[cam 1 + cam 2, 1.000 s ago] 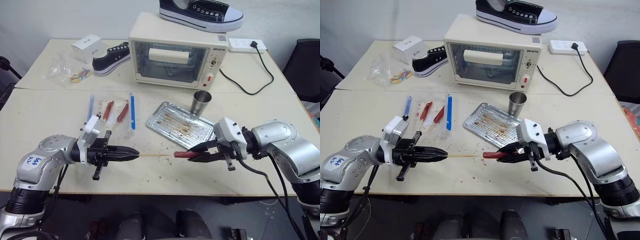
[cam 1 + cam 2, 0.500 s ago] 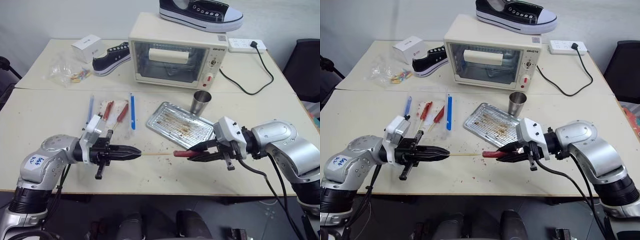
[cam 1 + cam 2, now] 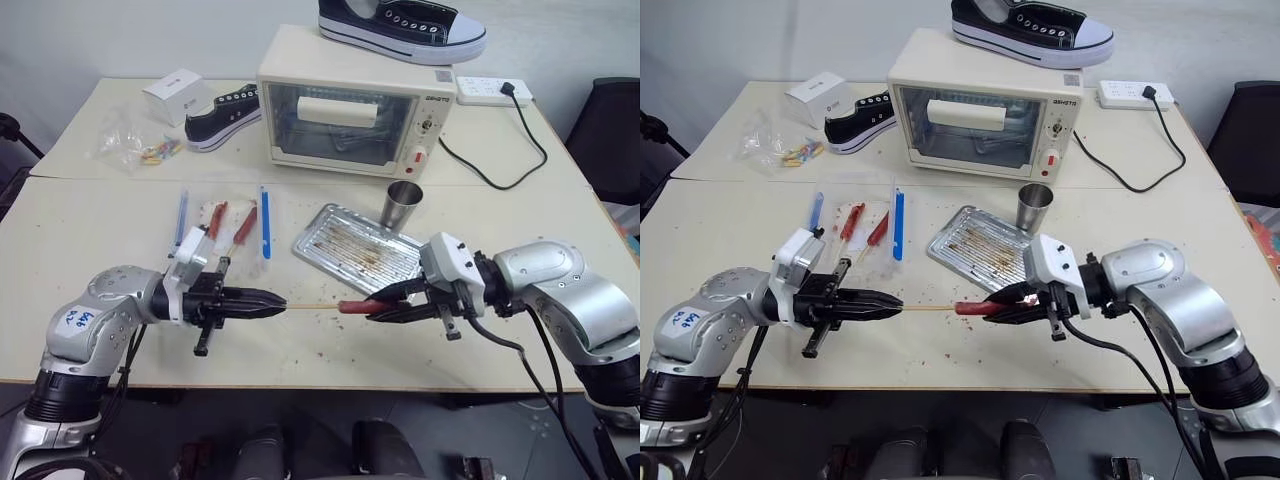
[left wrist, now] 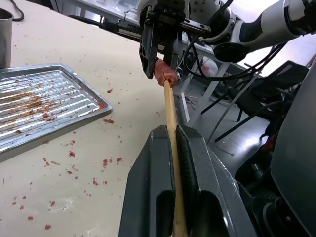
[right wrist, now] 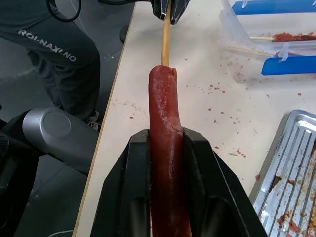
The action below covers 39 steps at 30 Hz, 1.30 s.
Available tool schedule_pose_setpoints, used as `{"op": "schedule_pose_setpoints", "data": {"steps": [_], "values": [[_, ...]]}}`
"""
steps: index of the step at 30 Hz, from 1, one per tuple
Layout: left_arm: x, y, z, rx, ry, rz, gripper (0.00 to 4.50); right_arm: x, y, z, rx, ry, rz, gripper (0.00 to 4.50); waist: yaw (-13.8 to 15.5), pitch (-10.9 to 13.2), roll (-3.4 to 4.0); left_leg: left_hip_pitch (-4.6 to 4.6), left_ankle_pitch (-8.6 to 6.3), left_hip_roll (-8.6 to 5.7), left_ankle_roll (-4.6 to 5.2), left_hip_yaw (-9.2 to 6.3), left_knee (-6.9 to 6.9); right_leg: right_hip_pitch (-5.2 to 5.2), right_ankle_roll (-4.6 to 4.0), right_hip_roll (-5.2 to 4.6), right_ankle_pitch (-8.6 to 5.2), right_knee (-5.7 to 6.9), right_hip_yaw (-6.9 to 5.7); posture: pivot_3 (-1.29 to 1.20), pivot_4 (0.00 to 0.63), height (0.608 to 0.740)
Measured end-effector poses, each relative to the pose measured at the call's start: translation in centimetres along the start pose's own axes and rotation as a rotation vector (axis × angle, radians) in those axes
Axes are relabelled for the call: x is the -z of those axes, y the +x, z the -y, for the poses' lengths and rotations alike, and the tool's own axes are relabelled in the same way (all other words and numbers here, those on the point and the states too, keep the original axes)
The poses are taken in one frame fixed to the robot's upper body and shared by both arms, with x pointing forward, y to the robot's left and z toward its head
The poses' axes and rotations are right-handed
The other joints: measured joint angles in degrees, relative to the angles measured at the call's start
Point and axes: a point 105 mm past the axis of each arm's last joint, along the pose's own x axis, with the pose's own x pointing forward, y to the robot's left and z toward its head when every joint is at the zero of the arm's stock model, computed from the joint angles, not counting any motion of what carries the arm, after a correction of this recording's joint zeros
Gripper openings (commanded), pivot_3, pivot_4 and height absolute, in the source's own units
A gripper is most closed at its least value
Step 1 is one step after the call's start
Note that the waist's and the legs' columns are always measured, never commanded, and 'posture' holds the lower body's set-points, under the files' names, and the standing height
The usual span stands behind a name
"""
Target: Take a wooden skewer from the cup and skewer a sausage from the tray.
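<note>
Between both fingers, the wooden skewer [image 3: 312, 305], clenched by the left gripper [image 3: 268, 299], met the sausage [image 3: 354, 306] grasped by the right gripper [image 3: 385, 304]; piercing seemed underway, needing a straight push.

- The wooden skewer [image 4: 170, 123] disappears at its near end between the left gripper's [image 3: 272, 299] fingers.
- The sausage [image 5: 165, 163] runs off the right wrist view's lower edge.
- The cup [image 4: 5, 37] is cut by the left wrist view's edge.
- The cup's inside can partly be seen.
</note>
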Motion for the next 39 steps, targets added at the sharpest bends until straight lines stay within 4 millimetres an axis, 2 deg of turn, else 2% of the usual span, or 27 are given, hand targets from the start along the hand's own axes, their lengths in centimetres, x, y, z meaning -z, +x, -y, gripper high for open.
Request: {"op": "schedule_pose_setpoints", "data": {"steps": [17,24,27,31,36,37,39], "values": [[0.9,2.0,-0.6,0.021,-0.027,0.031,0.00,-0.9,2.8,0.4,-0.059,0.012,-0.025,0.83,0.0,0.0,0.00,-0.03,-0.01,0.00,0.01,-0.01,0.08,-0.02,0.00,0.00,0.00,0.08,-0.01,0.00,0.150,0.740],[1.5,2.0,-0.5,0.000,-0.038,0.040,0.00,-0.7,3.0,0.3,-0.048,0.045,-0.040,0.83,0.0,0.0,0.00,-0.03,-0.01,0.01,0.01,-0.03,0.08,-0.02,0.00,-0.01,0.00,0.08,-0.01,0.00,0.150,0.740],[1.6,2.1,-0.3,0.003,-0.031,0.040,0.00,-0.9,3.0,0.1,-0.045,0.056,-0.024,1.40,0.0,0.0,0.00,-0.04,-0.01,0.00,0.01,-0.03,0.08,-0.02,0.00,-0.03,0.00,0.08,0.00,0.00,0.150,0.740],[1.6,1.9,-0.3,-0.010,-0.016,0.045,0.00,-1.7,2.2,-0.1,-0.038,0.039,0.000,2.67,0.0,0.0,0.00,-0.04,-0.01,0.00,0.02,-0.04,0.08,-0.01,0.00,-0.02,0.00,0.07,-0.01,0.00,0.150,0.740],[2.1,0.7,-0.3,-0.093,-0.014,0.068,0.00,-2.4,-0.4,0.2,0.026,0.009,0.020,4.34,0.0,0.0,0.00,-0.04,-0.02,0.01,0.03,-0.04,0.06,-0.01,0.00,-0.04,0.00,0.06,0.00,0.00,0.150,0.740],[2.3,0.4,-0.3,-0.111,-0.017,0.071,0.00,-2.6,-1.0,0.1,0.041,0.006,0.030,4.48,0.0,0.0,0.00,-0.03,-0.02,0.02,0.03,-0.04,0.07,0.00,0.00,-0.06,0.00,0.06,0.00,0.00,0.150,0.740],[2.5,-0.4,-0.3,-0.174,-0.019,0.087,0.00,-2.8,-2.3,-0.1,0.099,0.014,0.080,4.48,0.0,0.0,-0.01,-0.04,-0.03,0.03,0.04,-0.08,0.05,0.04,0.00,-0.14,0.00,0.01,0.02,0.00,0.150,0.740]]}}
